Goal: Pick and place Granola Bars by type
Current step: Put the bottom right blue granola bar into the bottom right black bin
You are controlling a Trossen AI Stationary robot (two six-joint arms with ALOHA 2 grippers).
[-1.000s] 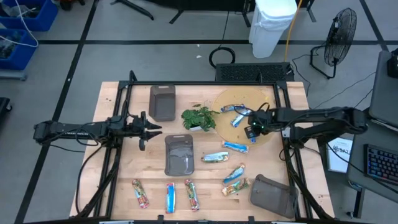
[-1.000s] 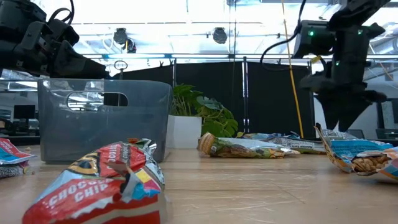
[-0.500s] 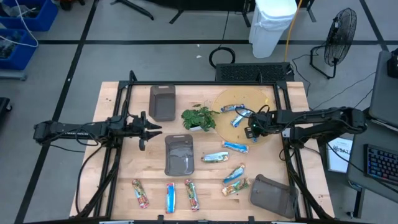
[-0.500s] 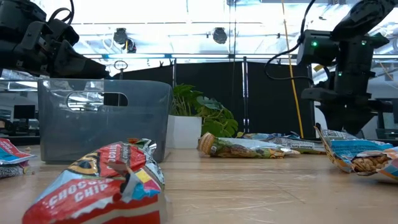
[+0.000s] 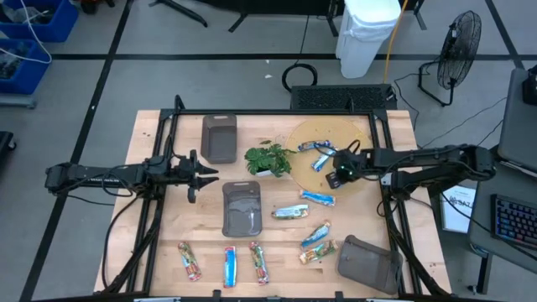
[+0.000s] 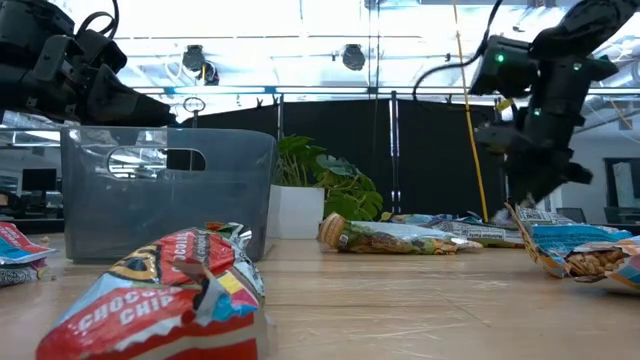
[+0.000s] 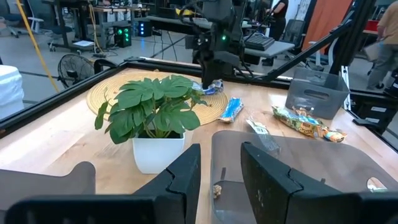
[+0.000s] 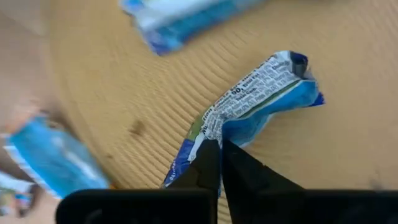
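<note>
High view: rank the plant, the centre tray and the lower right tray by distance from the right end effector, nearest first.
From the right end effector, over the round mat:
1. Plant, toward the left arm.
2. Centre tray, mid-table.
3. Lower right tray, near the table's front right corner.

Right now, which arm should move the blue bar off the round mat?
Right. Its tool is shut on the blue bar over the round mat. The left tool waits beyond the plant, open.

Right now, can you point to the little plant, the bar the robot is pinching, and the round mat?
plant (image 5: 268, 158), high view, its leaves
pinched bar (image 8: 261, 102), right wrist view, printed wrapper middle
round mat (image 5: 323, 132), high view, bare woven part
</note>
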